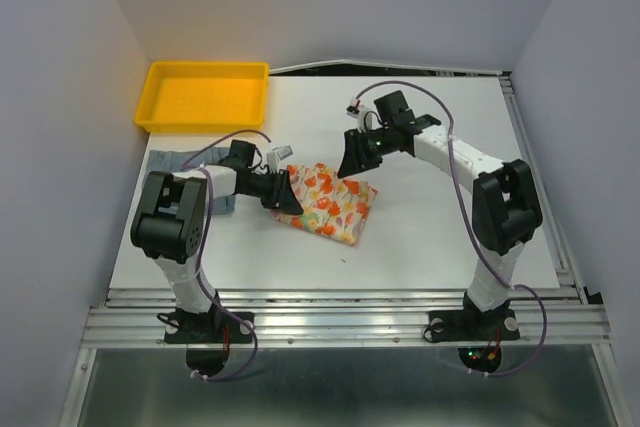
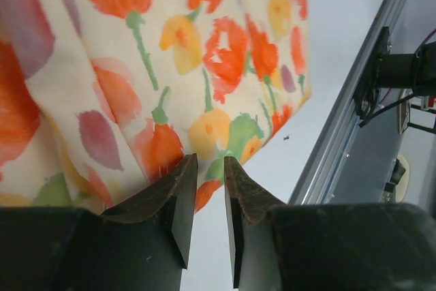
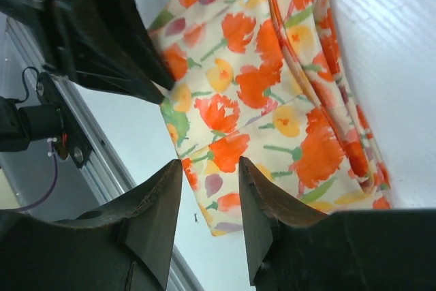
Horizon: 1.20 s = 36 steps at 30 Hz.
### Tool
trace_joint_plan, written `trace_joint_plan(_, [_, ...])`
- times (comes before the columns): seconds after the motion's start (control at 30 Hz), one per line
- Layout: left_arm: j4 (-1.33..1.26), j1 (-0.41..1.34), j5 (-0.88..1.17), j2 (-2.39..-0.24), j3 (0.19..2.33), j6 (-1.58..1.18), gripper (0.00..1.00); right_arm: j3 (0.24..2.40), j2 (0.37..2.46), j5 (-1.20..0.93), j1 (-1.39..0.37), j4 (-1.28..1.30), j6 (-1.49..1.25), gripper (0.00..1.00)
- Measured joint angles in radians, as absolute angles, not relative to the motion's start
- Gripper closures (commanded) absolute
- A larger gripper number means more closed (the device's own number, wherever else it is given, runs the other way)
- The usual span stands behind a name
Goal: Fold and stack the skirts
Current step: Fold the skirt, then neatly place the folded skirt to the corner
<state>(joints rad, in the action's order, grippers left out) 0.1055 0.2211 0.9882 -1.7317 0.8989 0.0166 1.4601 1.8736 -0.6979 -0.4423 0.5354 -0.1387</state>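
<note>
Floral skirt folded, flat at centre of table. Left end effector at its left edge, jaws narrowly apart, nothing pinched. Right end effector over its upper edge, jaws spread. Blue-grey skirt lies left, partly under left arm.

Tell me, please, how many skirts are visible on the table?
2. The floral skirt lies folded in the middle; the blue-grey skirt lies at the left, near the yellow tray, mostly hidden under the left arm.
</note>
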Motion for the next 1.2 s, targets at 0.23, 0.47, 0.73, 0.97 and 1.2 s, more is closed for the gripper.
trace_joint_plan(0.23, [0.131,0.205,1.006,-1.777,0.899,0.033,0.49,1.571,1.948,-0.598,-0.454,0.57,-0.112,0.57])
trace_joint_plan(0.47, [0.087,0.197,0.886,-1.353,0.87,0.013,0.3,1.782,2.036,-0.398,-0.502,0.6,-0.113,0.55])
trace_joint_plan(0.73, [0.031,0.142,0.63,-1.246,0.811,-0.106,0.37,1.878,2.07,-0.362,-0.63,0.592,-0.139,0.49])
trace_joint_plan(0.97, [0.045,0.077,0.566,-1.559,0.802,-0.192,0.46,1.878,2.118,-0.274,-0.669,0.603,-0.181,0.45])
trace_joint_plan(1.2, [-0.016,0.077,0.634,-1.658,0.801,-0.239,0.33,1.878,2.118,-0.215,-0.694,0.601,-0.223,0.45])
